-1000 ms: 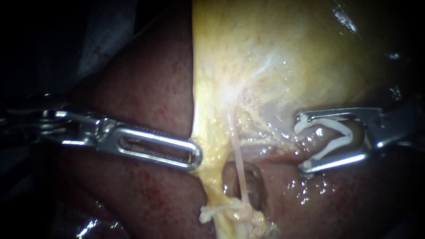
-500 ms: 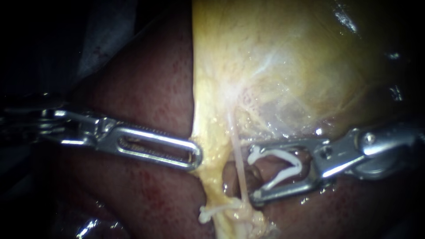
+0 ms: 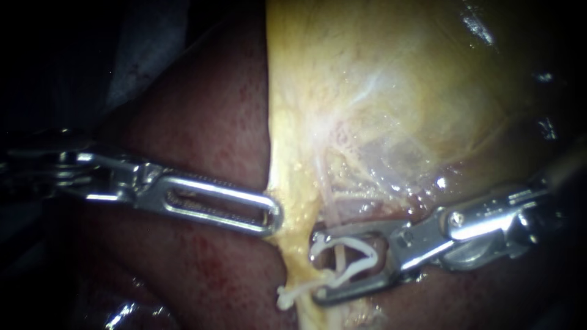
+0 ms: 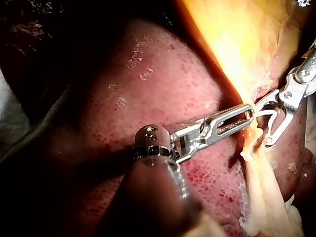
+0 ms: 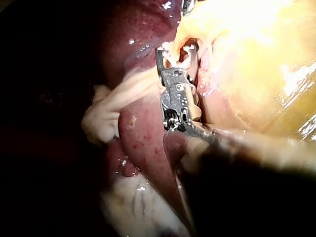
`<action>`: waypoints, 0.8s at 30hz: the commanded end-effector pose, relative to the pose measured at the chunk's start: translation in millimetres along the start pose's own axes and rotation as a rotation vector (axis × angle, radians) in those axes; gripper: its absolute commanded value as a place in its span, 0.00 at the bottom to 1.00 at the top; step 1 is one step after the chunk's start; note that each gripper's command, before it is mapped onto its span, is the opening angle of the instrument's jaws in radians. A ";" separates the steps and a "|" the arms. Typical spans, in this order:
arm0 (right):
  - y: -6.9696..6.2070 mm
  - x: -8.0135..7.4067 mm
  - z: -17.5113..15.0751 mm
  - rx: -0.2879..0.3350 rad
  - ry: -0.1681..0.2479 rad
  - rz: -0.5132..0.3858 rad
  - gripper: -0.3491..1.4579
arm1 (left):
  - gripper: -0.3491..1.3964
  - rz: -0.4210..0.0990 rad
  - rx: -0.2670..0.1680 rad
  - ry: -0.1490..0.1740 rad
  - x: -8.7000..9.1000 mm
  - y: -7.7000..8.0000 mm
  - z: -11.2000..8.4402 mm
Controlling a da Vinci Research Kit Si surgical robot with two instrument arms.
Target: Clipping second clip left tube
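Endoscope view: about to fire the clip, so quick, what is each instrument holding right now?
Left instrument: shut on the gallbladder at its edge.
Right instrument: holding an open clip not yet around the tube.

Thin pale tube [image 3: 328,205], upright, open white V-shaped clip [image 3: 351,244] in front of its lower part

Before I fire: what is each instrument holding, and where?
The left instrument grips the yellow tissue at its edge; the right instrument carries the open clip by its legs, not yet around the tube.
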 end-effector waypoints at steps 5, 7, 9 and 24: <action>0.1 0.2 1.7 0.024 -0.006 -0.003 0.45 | 0.00 0.000 -0.001 0.000 0.0 -0.1 0.0; 0.1 0.4 2.2 0.034 -0.009 -0.005 0.44 | 0.00 0.000 -0.001 0.000 0.0 -0.1 0.1; 0.2 0.5 2.6 0.039 -0.010 -0.003 0.43 | 0.00 0.000 -0.001 -0.001 0.0 -0.1 0.1; 1.1 0.7 3.9 0.033 -0.013 0.009 0.40 | 0.00 0.000 -0.002 -0.001 0.0 -0.2 0.3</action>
